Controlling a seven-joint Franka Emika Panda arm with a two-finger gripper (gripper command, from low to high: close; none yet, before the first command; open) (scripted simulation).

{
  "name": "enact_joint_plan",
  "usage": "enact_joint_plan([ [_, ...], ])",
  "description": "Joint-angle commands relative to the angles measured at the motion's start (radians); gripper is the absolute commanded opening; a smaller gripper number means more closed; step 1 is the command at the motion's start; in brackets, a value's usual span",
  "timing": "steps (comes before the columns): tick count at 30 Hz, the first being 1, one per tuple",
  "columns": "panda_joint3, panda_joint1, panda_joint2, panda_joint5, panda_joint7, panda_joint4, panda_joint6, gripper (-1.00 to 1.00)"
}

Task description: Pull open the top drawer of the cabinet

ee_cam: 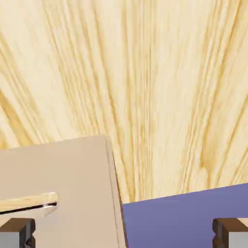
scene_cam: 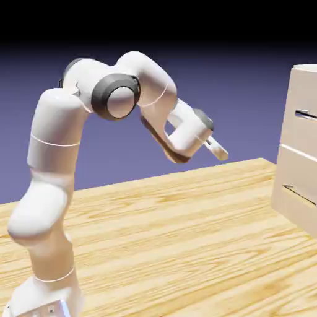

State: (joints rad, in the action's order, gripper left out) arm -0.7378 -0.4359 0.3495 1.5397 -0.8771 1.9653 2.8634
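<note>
Jaws [scene_cam: 218, 150] spread wide, empty, in mid-air over counter [scene_cam: 173, 217], well apart from cabinet [scene_cam: 300, 148] at exterior view's right. Top drawer [scene_cam: 304, 102] shut, handle [scene_cam: 306, 114] untouched. Hand view: cabinet corner [ee_cam: 72, 193] sits nr one fingertip [ee_cam: 17, 232], not betw jaws

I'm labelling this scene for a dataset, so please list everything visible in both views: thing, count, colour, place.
Boxy pale beige wooden cabinet: one, pale beige, at the exterior view's right edge, partly cut off; also at the hand view's lower left.
Top drawer: one, pale beige with a thin dark bar handle, uppermost in the cabinet, looks closed.
Lower drawer: one, pale beige, beneath it.
Light wooden table: one, yellow grained wood, under everything.
Backdrop: blue-violet, behind.
White robot arm: one, rising from lower left, reaching right.
Gripper: one, grey-tipped jaws open, empty, short of the cabinet.
</note>
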Motion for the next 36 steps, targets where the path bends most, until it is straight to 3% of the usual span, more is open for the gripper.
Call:
enact_joint_plan([
  [1, -0.02, -0.012, 0.025, 0.041, -0.044, -0.023, -0.005, 0.0],
  [30, -0.592, -0.36, 0.738, 1.236, -1.299, -0.678, -0.139, 0.0],
  [36, -0.585, -0.255, 0.808, 1.186, -1.409, -0.859, -0.078, 0.0],
])
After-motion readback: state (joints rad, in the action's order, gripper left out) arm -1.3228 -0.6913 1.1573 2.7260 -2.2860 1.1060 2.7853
